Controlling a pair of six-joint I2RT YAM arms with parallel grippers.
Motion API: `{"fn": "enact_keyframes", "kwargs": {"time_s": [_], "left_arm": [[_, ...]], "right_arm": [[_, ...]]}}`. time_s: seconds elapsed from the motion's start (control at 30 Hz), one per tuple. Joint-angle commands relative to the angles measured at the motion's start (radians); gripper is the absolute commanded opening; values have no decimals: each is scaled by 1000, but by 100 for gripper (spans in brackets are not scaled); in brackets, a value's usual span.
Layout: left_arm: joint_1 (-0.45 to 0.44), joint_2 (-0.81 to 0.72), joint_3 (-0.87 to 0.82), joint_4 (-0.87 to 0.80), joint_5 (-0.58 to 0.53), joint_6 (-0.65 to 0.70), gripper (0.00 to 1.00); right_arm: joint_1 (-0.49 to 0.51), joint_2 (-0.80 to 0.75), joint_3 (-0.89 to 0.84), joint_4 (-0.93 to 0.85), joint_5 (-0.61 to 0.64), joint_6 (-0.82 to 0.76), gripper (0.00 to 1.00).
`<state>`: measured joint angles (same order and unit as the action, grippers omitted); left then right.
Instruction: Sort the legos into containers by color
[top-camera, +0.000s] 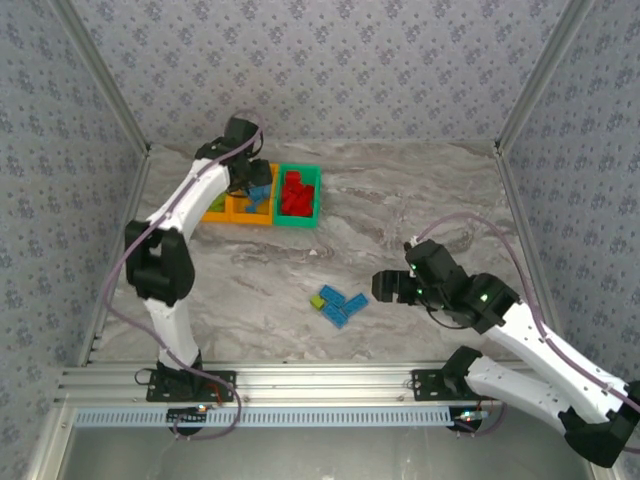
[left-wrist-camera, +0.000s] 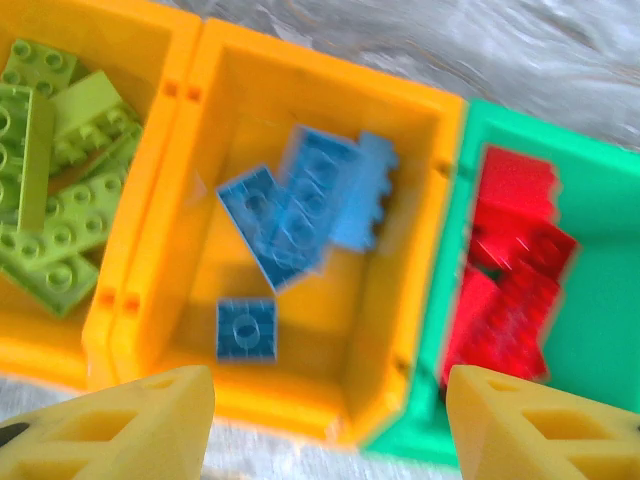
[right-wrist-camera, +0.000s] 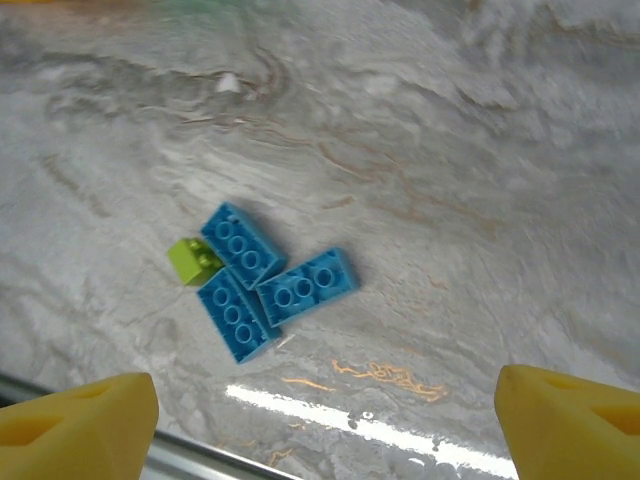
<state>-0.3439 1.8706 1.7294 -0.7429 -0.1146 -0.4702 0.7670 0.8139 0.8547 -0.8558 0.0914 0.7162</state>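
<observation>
3 studded blue legos (right-wrist-camera: 300, 288), seemingly plastic.

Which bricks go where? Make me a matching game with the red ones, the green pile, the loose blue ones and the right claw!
Things:
1. red bricks
2. pile of lime green bricks
3. three loose blue bricks
4. right claw

Places or states:
A. on the bare table
B. open, holding nothing
C. in the green bin
D. in the end orange bin

Pairs: 1-C, 2-D, 3-A, 4-B

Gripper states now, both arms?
Left gripper: open, holding nothing, over the middle orange bin.
Right gripper: open, holding nothing, above loose blue legos.
</observation>
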Motion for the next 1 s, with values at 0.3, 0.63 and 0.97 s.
{"fn": "enact_keyframes", "kwargs": {"time_s": [0.3,0.63,0.97], "left_arm": [[-391,-770,-484,82,158,449,66],[-492,-1109,-864,150,307,1063,93],[-504,-1078,-953,89,357,1169,99]], "right_arm": [[76,162,-176,230,-35,756,90],[74,487,-57,215,-124,827,89],[42,717,-22,341,-202,830,71]]}}
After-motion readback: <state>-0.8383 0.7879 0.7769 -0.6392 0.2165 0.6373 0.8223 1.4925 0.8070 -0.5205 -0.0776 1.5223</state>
